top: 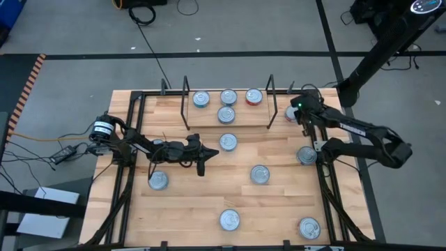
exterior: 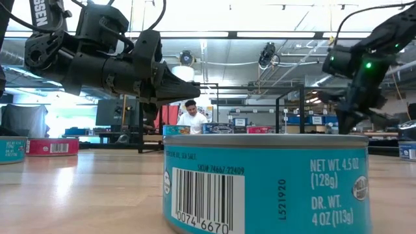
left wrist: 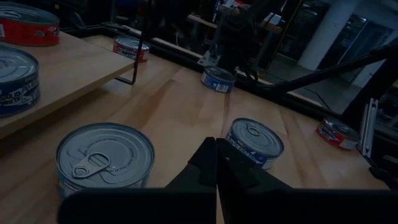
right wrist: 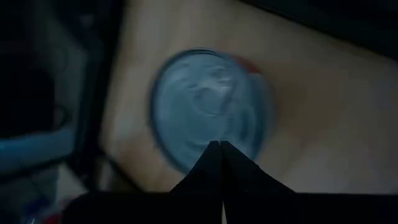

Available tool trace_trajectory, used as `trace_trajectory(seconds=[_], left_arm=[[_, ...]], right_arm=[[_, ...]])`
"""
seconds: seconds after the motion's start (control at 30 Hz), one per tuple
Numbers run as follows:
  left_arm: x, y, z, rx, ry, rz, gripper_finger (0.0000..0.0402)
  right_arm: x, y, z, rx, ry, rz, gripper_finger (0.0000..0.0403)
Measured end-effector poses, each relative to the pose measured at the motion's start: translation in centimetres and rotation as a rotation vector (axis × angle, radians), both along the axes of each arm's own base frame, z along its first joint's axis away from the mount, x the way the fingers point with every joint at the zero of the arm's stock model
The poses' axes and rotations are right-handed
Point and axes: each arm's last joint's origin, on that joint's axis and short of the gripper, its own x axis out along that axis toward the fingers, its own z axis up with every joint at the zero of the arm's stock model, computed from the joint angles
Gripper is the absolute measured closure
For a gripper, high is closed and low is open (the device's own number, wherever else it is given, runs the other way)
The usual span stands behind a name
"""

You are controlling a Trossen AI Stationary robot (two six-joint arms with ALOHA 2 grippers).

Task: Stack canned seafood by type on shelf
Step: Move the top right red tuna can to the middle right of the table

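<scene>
Both grippers are pressed together, empty: the left gripper (top: 203,155) is held mid-table, the right gripper (top: 291,111) over a red tin (top: 290,115) right of the shelf (top: 226,124), probably for pickup.

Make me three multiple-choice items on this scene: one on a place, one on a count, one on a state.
1. Where is the right pincer?
A. Over the shelf's middle
B. At the table's front edge
C. Over a red tin by the shelf's right end

2. How many tins lie on the shelf?
A. Two
B. Four
C. Seven

3. What is the left pincer's state?
A. Shut, holding nothing
B. Wide open
C. Shut on a tin

Key:
1. C: the right pincer points down at the red tin, just outside the shelf's right upright.
2. B: three tins stand in the back row and one in front.
3. A: the left pincer has its fingers pressed together with nothing between them, above bare table.
</scene>
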Motion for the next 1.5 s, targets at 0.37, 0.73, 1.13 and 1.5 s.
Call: trace_trajectory(seconds=[0.37,0.73,1.13,1.5], left_arm=[[0.0,0.0,0.0,0.000,0.001,0.000,0.0401],[0.0,0.0,0.0,0.002,0.001,0.000,0.0401],[0.0,-0.1,0.0,0.001,0.002,-0.040,0.0401],[0.0,-0.2,0.0,-0.002,0.002,-0.068,0.0401]], right_arm=[[0.7,0.2,-1.4,0.081,-0.081,-0.187,0.0403],[0.7,2.9,-0.9,0.186,-0.068,-0.156,0.0403],[0.3,6.9,-0.4,0.276,0.023,-0.041,0.0402],[1.4,9.3,-0.5,0.323,0.044,0.192,0.0402]])
